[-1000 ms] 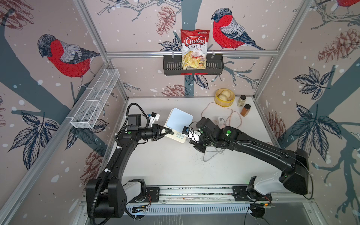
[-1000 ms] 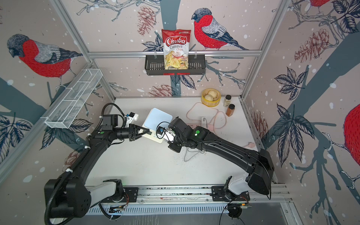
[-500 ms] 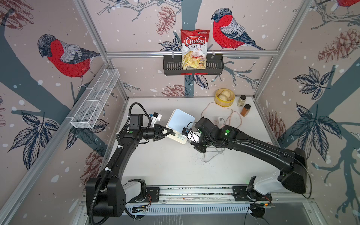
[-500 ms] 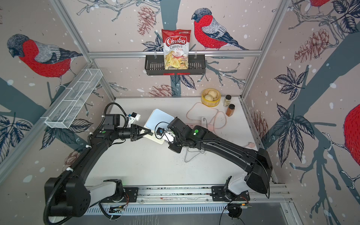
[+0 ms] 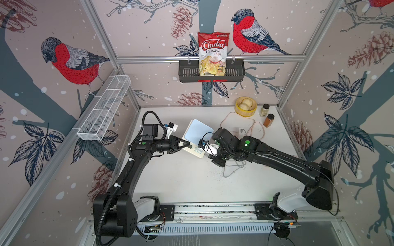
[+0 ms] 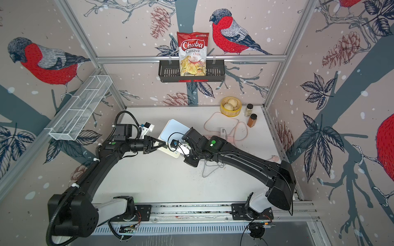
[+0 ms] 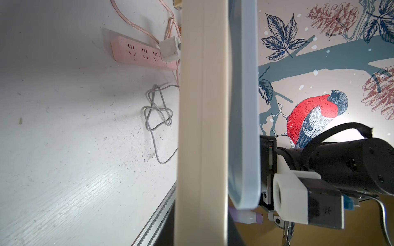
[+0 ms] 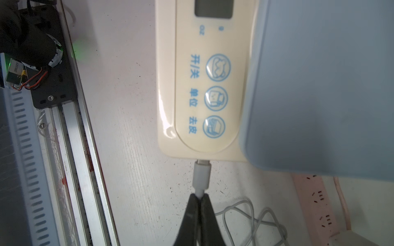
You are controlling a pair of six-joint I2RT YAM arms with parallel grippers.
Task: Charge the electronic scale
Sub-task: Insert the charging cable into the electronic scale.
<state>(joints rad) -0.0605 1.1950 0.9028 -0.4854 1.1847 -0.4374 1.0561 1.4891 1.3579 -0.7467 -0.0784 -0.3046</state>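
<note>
- Both top views: bright, even overhead light; soft shadows on the table [image 5: 191,181]; frame posts [image 5: 100,36] bow at the edges.
- Left wrist view: the near electronic scale [image 7: 202,127] is blurred; the far table corner is dim.
- Right wrist view: a glare streak on the scale's cream rim; its blue platform is out of focus.

1. Item: electronic scale [image 5: 197,134], cream-white rounded body, pale blue square platform [image 8: 319,85], strip with grey display and three blue-ringed buttons.
2. Pose: mid-table, one edge clamped in left gripper [image 5: 185,146].
3. White cable plug [image 8: 201,174] meets its button-end edge, metal tip partly showing.
</note>
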